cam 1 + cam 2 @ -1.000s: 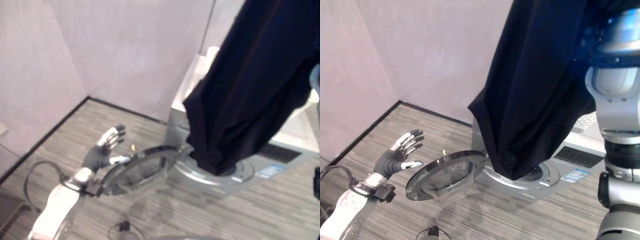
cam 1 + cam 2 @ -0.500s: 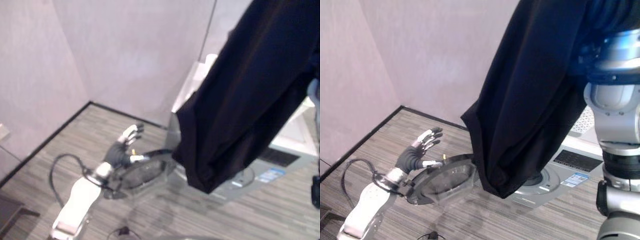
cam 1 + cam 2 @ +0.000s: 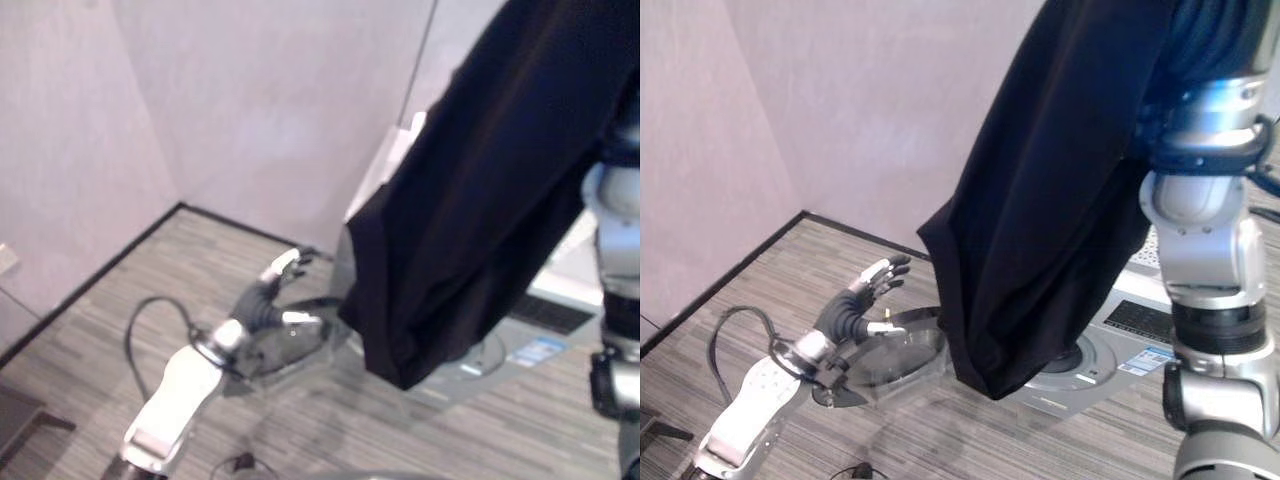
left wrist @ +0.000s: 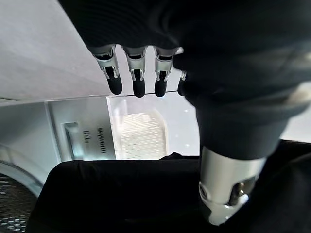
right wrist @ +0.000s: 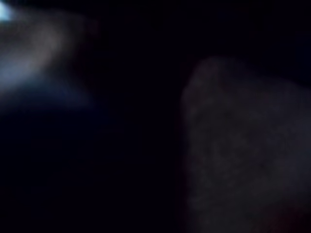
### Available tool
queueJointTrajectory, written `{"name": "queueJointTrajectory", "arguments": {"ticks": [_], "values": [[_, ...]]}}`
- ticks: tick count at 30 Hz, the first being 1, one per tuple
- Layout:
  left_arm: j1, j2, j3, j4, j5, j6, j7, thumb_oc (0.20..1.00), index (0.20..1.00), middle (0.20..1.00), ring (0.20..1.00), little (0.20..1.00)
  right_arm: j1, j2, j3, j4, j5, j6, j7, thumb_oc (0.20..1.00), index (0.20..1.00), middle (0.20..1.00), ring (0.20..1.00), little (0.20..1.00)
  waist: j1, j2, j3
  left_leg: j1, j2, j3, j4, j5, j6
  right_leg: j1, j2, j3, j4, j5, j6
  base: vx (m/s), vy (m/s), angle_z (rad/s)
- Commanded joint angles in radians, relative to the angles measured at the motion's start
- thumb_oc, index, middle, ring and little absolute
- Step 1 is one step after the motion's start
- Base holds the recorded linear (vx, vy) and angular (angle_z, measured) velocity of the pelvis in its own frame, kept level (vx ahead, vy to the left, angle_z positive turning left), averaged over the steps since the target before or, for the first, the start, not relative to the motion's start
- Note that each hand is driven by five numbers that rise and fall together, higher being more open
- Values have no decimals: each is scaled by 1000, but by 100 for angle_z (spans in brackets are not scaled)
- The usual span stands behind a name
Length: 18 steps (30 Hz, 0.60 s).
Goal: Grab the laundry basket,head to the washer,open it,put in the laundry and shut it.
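One dark garment [image 3: 1060,190] hides the right robot hand, grip unreadable; left robot hand [image 3: 862,300] spread open.

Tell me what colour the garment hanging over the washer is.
Dark navy, almost black, plain; the garment shows best in the right eye view.

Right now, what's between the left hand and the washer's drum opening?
In the right eye view, the open round door lies between the left hand and the drum opening, with the hanging dark garment draped over the opening.
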Motion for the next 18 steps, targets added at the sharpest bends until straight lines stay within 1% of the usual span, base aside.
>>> {"name": "queueJointTrajectory", "arguments": {"ticks": [1,6,10,18], "values": [[-113,-13,-17,39,53,-63,29,1000,1000,1000,1000,1000,-63,-26,-56,25,40,13,-22,200,200,200,200,200,1,48,-30,92,19,31,18,-112,31,33,75,-1,7,-81,-38,-19,-16,-3],[-149,-49,-51,142,78,-78,69,1000,1000,1000,1000,1000,-35,24,-41,29,62,4,-20,200,200,200,200,200,-14,50,-43,90,21,43,14,-112,33,15,77,17,7,-72,-38,-15,-13,-3],[-177,-67,-75,171,80,-87,85,1000,1000,1000,1000,1000,-31,51,-35,38,70,0,-28,200,200,200,200,200,-19,53,-51,91,20,54,14,-114,34,9,77,26,7,-70,-38,-7,-4,-8],[-307,-115,-148,257,125,-100,132,1000,1000,1000,1000,1000,-29,103,-1,54,82,-8,-38,200,200,200,200,200,-35,55,-57,88,16,59,13,-115,35,3,72,31,8,-65,-37,0,1,0]]}}
